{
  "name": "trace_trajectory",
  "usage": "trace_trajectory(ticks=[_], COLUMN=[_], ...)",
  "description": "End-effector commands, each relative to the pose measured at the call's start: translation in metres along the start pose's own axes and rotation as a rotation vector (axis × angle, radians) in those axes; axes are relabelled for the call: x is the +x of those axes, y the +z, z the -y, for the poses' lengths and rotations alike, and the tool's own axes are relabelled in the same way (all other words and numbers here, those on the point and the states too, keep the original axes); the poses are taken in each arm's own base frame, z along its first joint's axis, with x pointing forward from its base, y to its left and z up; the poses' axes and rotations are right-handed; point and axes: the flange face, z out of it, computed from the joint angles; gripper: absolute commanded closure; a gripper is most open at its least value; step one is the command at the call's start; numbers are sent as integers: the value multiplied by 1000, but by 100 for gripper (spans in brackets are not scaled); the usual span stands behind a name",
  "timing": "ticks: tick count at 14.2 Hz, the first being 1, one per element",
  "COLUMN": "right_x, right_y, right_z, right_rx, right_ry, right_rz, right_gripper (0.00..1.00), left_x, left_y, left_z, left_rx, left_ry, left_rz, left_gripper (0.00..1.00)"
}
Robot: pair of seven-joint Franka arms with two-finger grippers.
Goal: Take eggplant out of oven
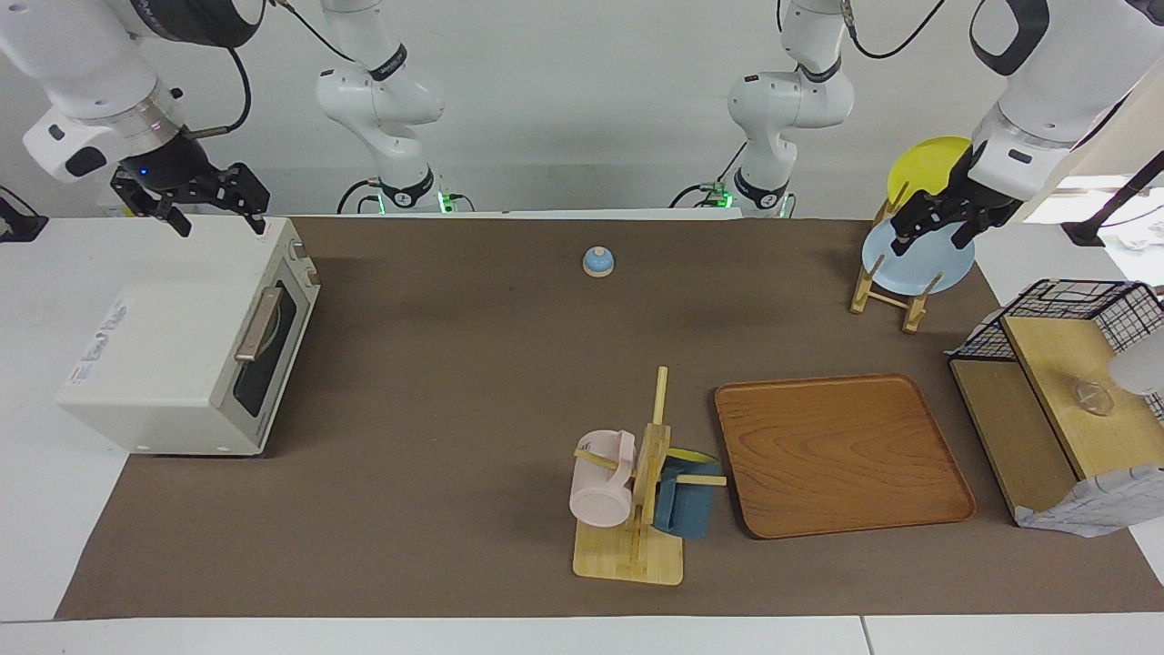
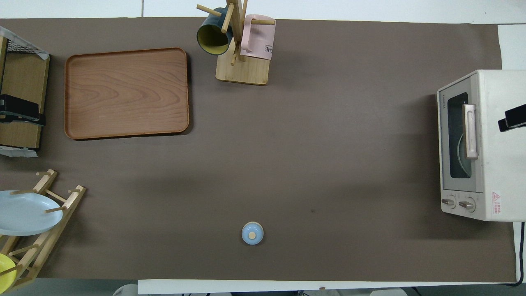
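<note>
The cream-white oven (image 1: 173, 364) stands at the right arm's end of the table with its dark glass door (image 1: 265, 350) shut and its tan bar handle (image 1: 257, 324) across it. It also shows in the overhead view (image 2: 493, 144), where a pale curved rim shows dimly through the glass. The eggplant is hidden. My right gripper (image 1: 221, 225) is open and empty, up in the air over the oven's top edge; a dark tip of it (image 2: 513, 118) shows in the overhead view. My left gripper (image 1: 931, 243) is open and empty, up near the basket shelf.
A wooden plate rack (image 1: 887, 291) holds a light blue plate (image 1: 918, 264) and a yellow plate (image 1: 928, 164). A wooden tray (image 1: 841, 455), a mug tree (image 1: 641, 491) with a pink and a blue mug, a blue bell (image 1: 598, 262) and a black wire basket shelf (image 1: 1064, 400) stand on the brown mat.
</note>
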Motion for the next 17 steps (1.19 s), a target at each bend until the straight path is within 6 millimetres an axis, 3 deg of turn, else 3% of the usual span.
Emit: trace_trajectory(ticks=[1,4,5,7,8,9,10,12,17], right_x=[-2,-3,-6,-8,1,9,16,28,30], right_y=[-1,4,11,44,75,102,122,149,155], right_z=[1,2,2,13,27,27,19,5,0], right_rx=[-12,-11,8,2,-4,-6,-8,-23,-166], right_ry=[16,-12,-104,-182,-196,-201,-192,-179,-242], right_rz=[-3,0,-2,-36,-55,-60,-62,-27,29], right_gripper=[0,0,1,59,82,95,100,100,100], left_x=[-6,-6,-6,-6,-5,-6,-6,-6,-5], left_y=[-1,-1,-1,-1,-1,-1,-1,-1,0], left_z=[3,3,3,3,3,3,3,3,3], left_rx=[13,13,13,13,13,13,13,13,13], left_ry=[3,2,2,2,2,3,3,2,3], left_rz=[9,7,9,9,9,9,9,9,10], left_gripper=[0,0,0,0,0,0,0,0,0])
